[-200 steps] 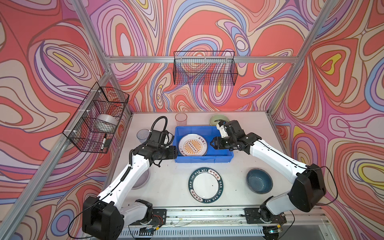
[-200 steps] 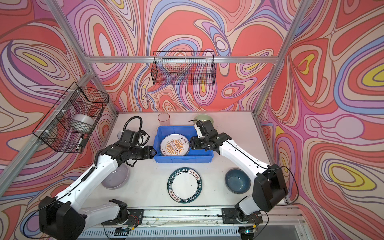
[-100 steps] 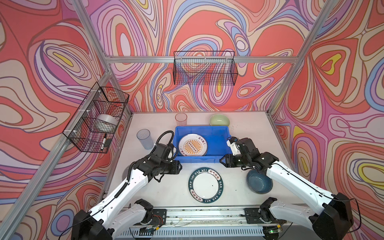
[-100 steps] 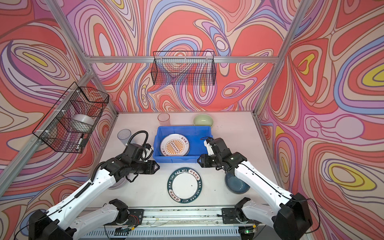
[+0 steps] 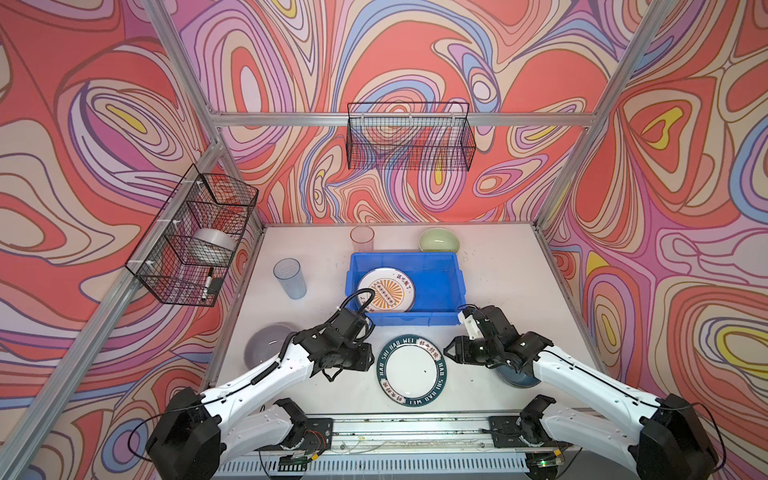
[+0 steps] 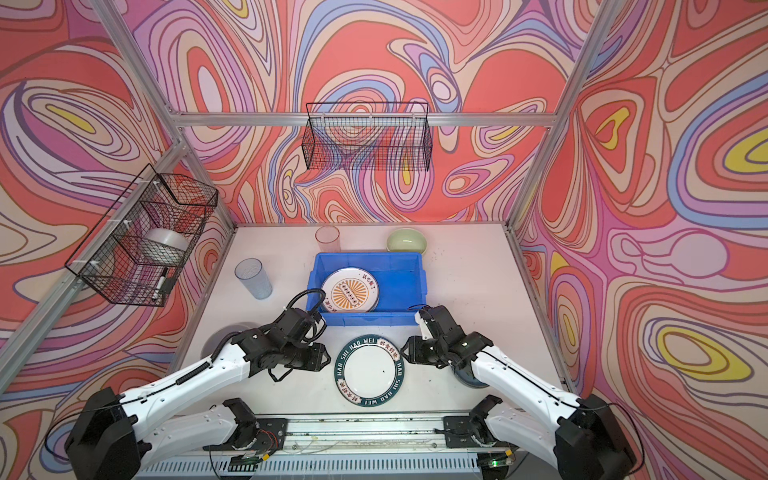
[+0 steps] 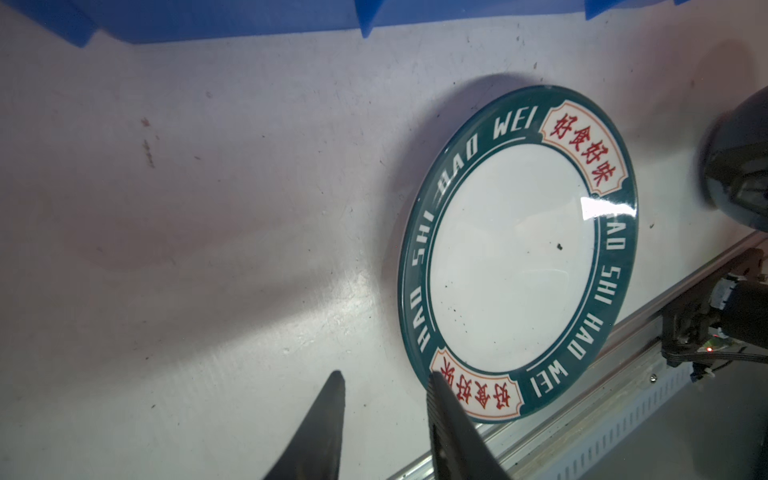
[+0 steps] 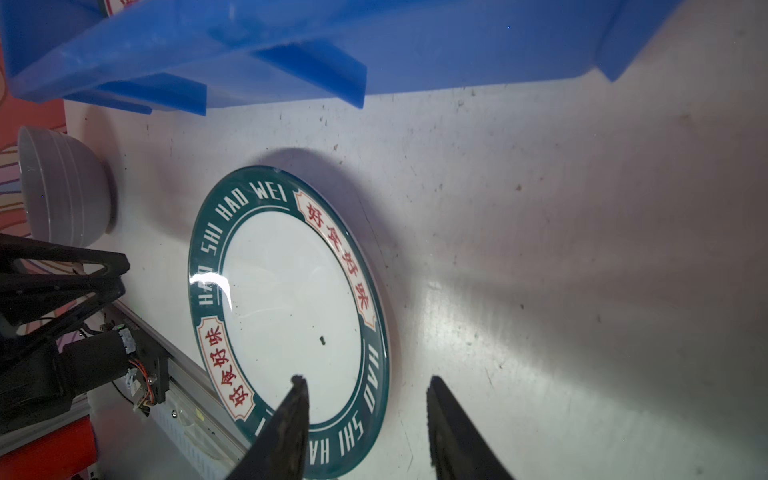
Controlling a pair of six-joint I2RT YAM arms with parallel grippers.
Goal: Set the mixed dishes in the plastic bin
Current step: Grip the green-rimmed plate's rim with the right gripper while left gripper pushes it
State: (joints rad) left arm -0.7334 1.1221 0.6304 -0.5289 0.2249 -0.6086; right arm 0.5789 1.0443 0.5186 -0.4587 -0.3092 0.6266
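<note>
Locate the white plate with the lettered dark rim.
In both top views the lettered plate lies flat, front centre, just before the blue bin, left of the dark blue bowl.

Bare tabletop (image 7: 208, 249) either side of the lettered plate (image 5: 410, 371); blue bin (image 5: 405, 321) just behind, dark blue bowl (image 5: 514, 380) near its right.

White, scuffed surface (image 5: 498, 282), bearing: blue plastic bin (image 5: 415, 319) mid-back, lettered dark-rimmed plate (image 5: 409, 370) just before it, grey bowl (image 5: 266, 347) front left, dark blue bowl (image 5: 513, 379) front right, pale green bowl (image 5: 439, 241) and pink tumbler (image 5: 362, 238) rearmost, blue tumbler (image 5: 289, 278) left.
</note>
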